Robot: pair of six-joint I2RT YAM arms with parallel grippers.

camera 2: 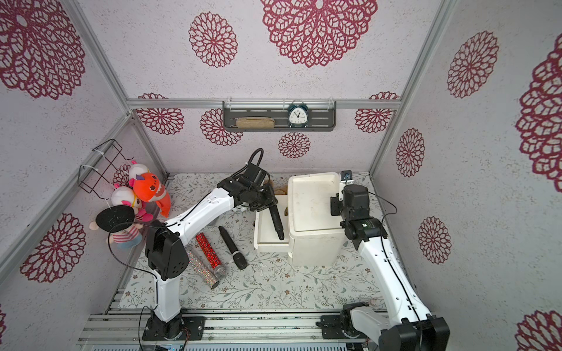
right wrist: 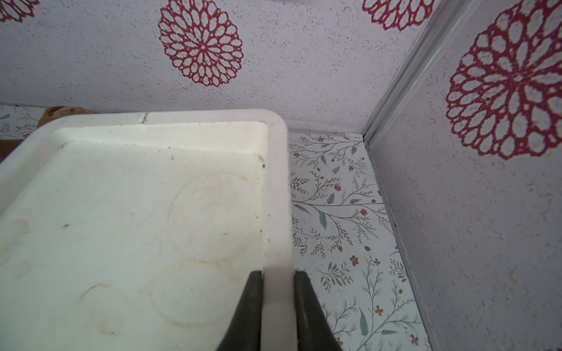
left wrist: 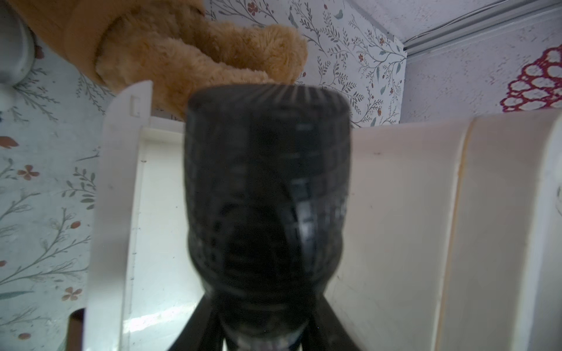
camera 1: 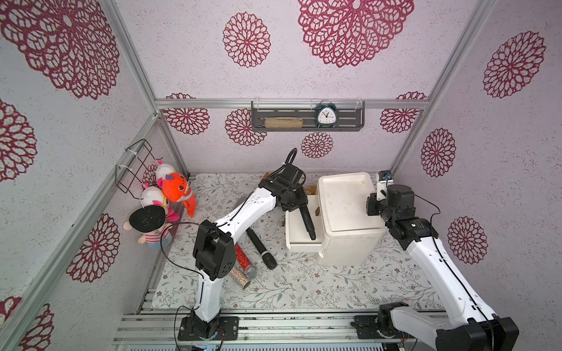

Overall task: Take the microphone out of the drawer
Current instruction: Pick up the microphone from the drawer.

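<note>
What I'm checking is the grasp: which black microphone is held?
The microphone over the open drawer, clamped in the left gripper; the other black microphone lies loose on the mat.

**Only clock numerals, and those too small to read**

The small teal twin-bell alarm clock (camera 1: pixel 325 117) stands on the grey slotted metal wall shelf (camera 1: pixel 349 120). Both top views show a ring of dark numerals on its white dial, but no single figure can be made out. A tiny round greenish mark sits on the black joint housing of the right arm (camera 1: pixel 413 225); whether it bears lettering cannot be told. Neither wrist view shows any writing.
</note>
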